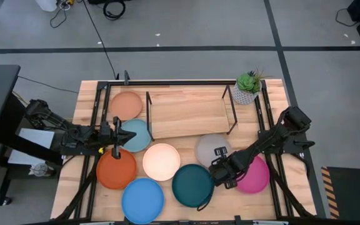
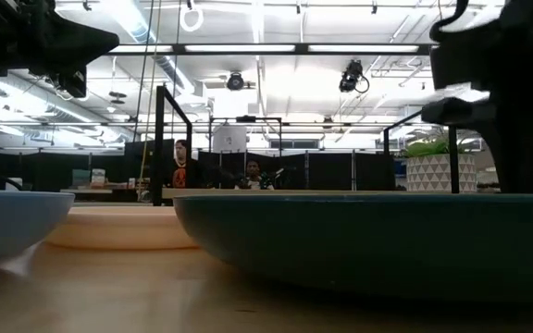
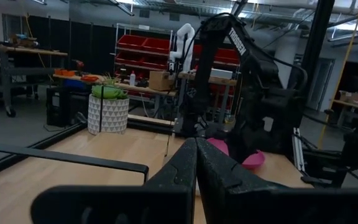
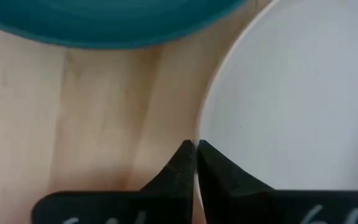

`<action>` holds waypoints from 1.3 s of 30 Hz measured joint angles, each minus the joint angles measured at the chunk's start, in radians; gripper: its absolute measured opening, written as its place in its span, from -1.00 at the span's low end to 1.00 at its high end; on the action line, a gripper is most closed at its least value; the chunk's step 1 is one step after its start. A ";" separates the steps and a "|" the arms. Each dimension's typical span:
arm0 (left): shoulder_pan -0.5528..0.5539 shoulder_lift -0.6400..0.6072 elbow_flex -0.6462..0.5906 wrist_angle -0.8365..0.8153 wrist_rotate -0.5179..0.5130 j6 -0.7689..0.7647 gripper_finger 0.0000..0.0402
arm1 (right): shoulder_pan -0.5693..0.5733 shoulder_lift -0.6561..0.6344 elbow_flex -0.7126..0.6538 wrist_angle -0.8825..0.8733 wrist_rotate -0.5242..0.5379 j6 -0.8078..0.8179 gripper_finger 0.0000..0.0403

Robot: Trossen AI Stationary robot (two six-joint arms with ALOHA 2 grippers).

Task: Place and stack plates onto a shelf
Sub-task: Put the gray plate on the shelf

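I had the right pincer [image 1: 222, 167] down low at the near rim of the round, shallow grey plate [image 1: 212, 149], which lay flat on the light wooden bench [image 1: 186, 87], just in front of the small black-rod shelf with its pale wood base [image 1: 189, 112]. In the right wrist view its two dark fingertips [image 4: 185, 155] were pressed together with the plate's thin pale edge [image 4: 199, 134] pinched between them, so I took it as clamped on that rim. The dark teal plate [image 1: 192, 185] sat just beside it, and the magenta plate [image 1: 255, 175] lay under the right arm.

I judged the plate light and stiff, probably hard plastic or melamine, with a smooth, slick surface. A rim pinch was the only hold on offer, since it lay flat on the wood. Held by one edge, it would likely droop or swivel once lifted, and could slip out if swung quickly.

The shelf held nothing yet. The peach [image 1: 126, 104], light teal [image 1: 136, 134], orange [image 1: 116, 169], cream [image 1: 161, 161] and blue [image 1: 142, 200] plates lay spread across the bench. My left pincer [image 1: 114, 134] waited, fingers together and holding nothing, above the light teal and orange plates.
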 joint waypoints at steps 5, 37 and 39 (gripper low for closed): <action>0.000 0.000 0.000 0.000 0.000 -0.008 -0.92 | -0.009 -0.057 0.000 -0.010 -0.005 0.030 -0.92; 0.000 0.000 0.000 -0.037 0.000 -0.033 -0.92 | -0.292 -0.152 0.002 0.027 0.061 -0.245 -0.92; 0.000 0.000 0.000 -0.037 0.000 -0.031 -0.92 | -0.328 -0.153 0.002 0.020 0.061 -0.254 -0.92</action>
